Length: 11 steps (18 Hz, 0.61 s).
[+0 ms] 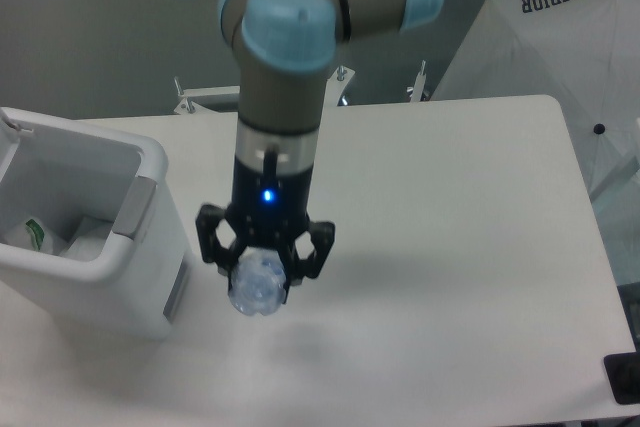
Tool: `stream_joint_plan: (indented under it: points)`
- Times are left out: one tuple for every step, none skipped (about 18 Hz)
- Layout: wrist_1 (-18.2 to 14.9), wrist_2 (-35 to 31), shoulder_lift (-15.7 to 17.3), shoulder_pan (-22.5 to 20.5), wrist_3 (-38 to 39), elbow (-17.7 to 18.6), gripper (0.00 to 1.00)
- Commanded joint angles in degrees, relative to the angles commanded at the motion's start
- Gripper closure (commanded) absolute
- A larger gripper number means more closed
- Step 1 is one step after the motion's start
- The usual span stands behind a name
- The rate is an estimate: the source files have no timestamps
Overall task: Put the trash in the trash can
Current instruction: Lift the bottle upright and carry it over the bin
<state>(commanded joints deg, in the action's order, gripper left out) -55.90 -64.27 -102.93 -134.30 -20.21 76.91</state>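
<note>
I see one white surface (450, 247), its near stretch bare. Above it my black two-finger end effector (262, 272) is clamped on one slim clear plastic bottle (257, 287), base toward the camera, held clear of the surface. Left, one white rectangular plastic trash can (150, 237) with grey side panels holds one crumpled white wrapper with green print (45, 237). Behind, a grey wall (90, 37) and a white "SUPERIOR" umbrella (560, 37).

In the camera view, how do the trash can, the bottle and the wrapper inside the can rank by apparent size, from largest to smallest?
1. Trash can, clearly the largest.
2. Bottle, held in the pincer; lifted toward the camera and seen end-on, so its size is unsure.
3. Wrapper, only partly visible inside the can; its rank against the bottle is unsure.
</note>
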Motion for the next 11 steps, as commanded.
stream_joint_plan:
  points:
    - [0.0, 1.5, 0.9, -0.3, 0.0, -0.4, 0.41]
    - [0.1, 2.6, 1.6, -0.9, 0.0, -0.6, 0.41]
    - [0.2, 3.5, 2.2, -1.1, 0.0, -0.7, 0.41]
    - [0.5, 4.6, 3.0, -1.1, 0.1, -0.7, 0.41]
    - [1.0, 5.8, 3.6, -1.1, 0.4, -0.7, 0.41]
    - [1.1, 7.3, 4.0, -1.2, 0.4, -0.7, 0.41]
    - [1.2, 9.0, 4.3, -1.2, 0.4, -1.1, 0.41]
    - [1.2, 10.5, 4.7, -1.2, 0.5, -1.2, 0.41]
    - [1.1, 12.0, 5.2, -1.2, 0.5, -1.2, 0.41]
    - [1.1, 13.1, 5.8, -1.1, 0.6, -1.1, 0.41]
    - [1.1, 13.9, 6.3, -1.0, 0.7, -1.1, 0.41]
